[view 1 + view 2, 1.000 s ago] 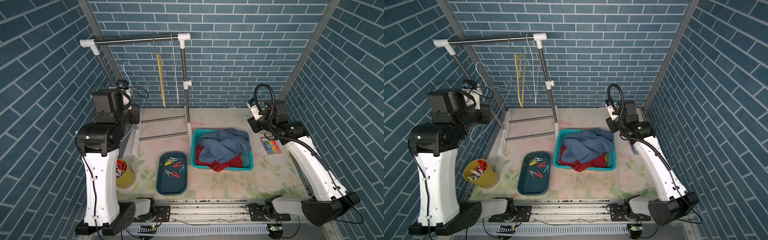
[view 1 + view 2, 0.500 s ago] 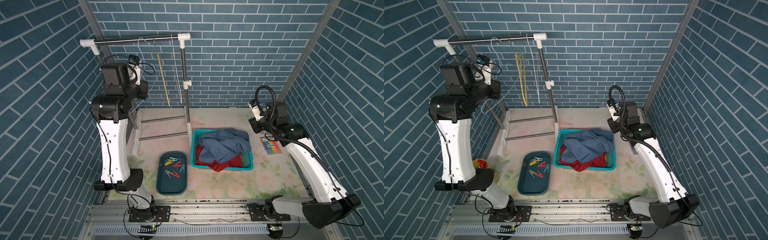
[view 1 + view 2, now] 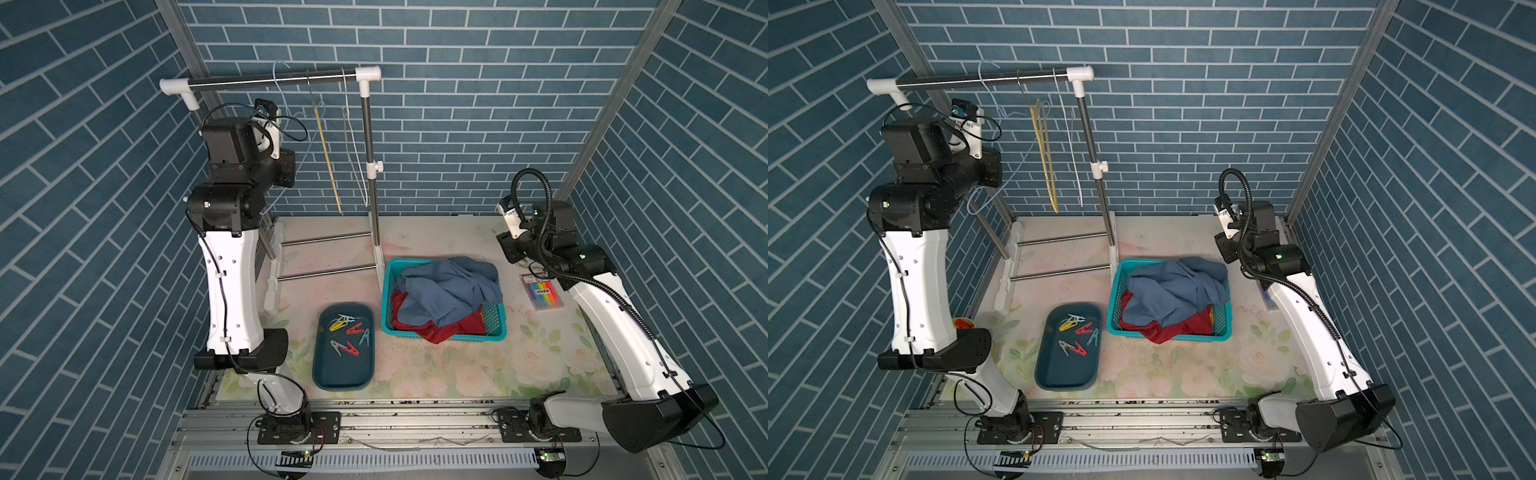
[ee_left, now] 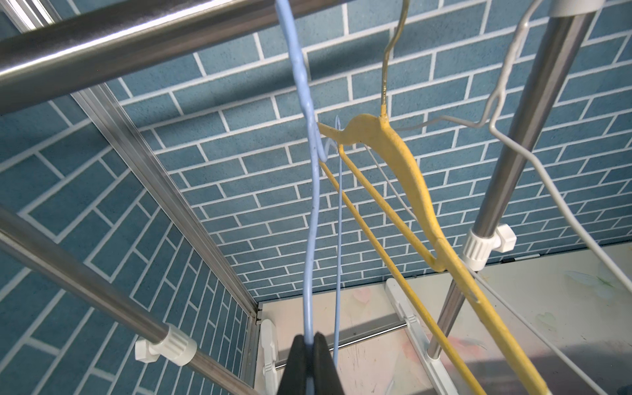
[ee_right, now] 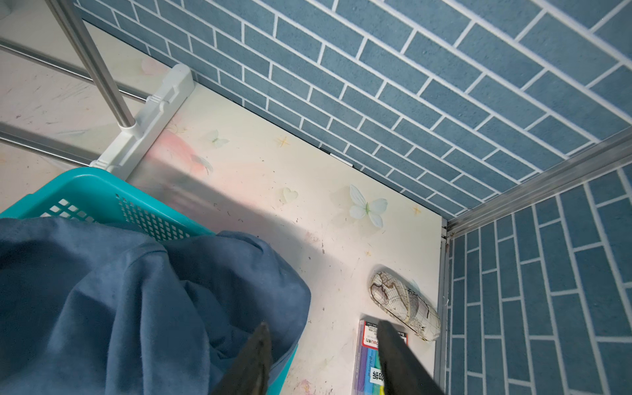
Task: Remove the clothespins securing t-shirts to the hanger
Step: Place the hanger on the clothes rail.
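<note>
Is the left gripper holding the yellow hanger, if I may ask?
No, the left gripper is shut on the blue wire hanger; the yellow hanger hangs beside it.

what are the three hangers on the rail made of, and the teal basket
Blue hanger: thin wire, probably metal under a smooth blue coating; it bends in kinks.
White hanger: the same sort of coated wire, by its look.
Yellow hanger: thick, flat moulded plastic, matt, with a bare metal hook.
Teal basket: glossy rigid plastic, its walls a moulded mesh.

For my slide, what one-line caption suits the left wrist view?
Left gripper shut on the blue wire hanger, beside a yellow hanger under the rail.
</note>
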### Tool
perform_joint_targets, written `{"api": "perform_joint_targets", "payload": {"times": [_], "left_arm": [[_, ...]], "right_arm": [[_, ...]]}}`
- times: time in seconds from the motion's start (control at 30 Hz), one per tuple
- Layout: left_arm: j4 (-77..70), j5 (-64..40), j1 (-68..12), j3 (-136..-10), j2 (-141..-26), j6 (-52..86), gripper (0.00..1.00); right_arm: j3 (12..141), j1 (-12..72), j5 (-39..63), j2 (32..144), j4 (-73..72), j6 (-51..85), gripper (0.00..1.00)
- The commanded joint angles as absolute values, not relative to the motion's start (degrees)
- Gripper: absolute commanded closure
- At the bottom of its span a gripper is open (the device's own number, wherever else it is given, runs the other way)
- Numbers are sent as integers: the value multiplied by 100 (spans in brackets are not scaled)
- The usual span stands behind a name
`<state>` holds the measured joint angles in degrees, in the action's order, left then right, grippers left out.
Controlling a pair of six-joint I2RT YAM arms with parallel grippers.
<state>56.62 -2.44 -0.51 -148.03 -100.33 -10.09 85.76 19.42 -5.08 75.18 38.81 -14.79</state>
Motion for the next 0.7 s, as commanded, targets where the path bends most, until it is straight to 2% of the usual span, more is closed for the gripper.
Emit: {"api": "perform_joint_targets", "payload": {"times": [0.0,0.47,0.5,0.53,0.6,0.67], "left_arm": [[5370,-487,53,-14938,-10203,-820,100],[5517,-949,70,-14513,-10258,-580,100],[5535,-965,71,-14511,-10236,-596,96],[5553,-992,70,-14506,-10205,-618,86],[5590,-1045,71,-14481,-10116,-687,59],[5603,-1054,74,-14395,-9974,-759,41]], "right_arm": [[8829,1916,-333,7611,3828,-1326,49],[8499,1905,-563,7367,3863,-1334,49],[8500,1902,-576,7372,3850,-1336,49],[8508,1904,-569,7374,3838,-1337,49],[8525,1901,-611,7361,3806,-1334,48],[8530,1898,-650,7333,3771,-1319,44]]}}
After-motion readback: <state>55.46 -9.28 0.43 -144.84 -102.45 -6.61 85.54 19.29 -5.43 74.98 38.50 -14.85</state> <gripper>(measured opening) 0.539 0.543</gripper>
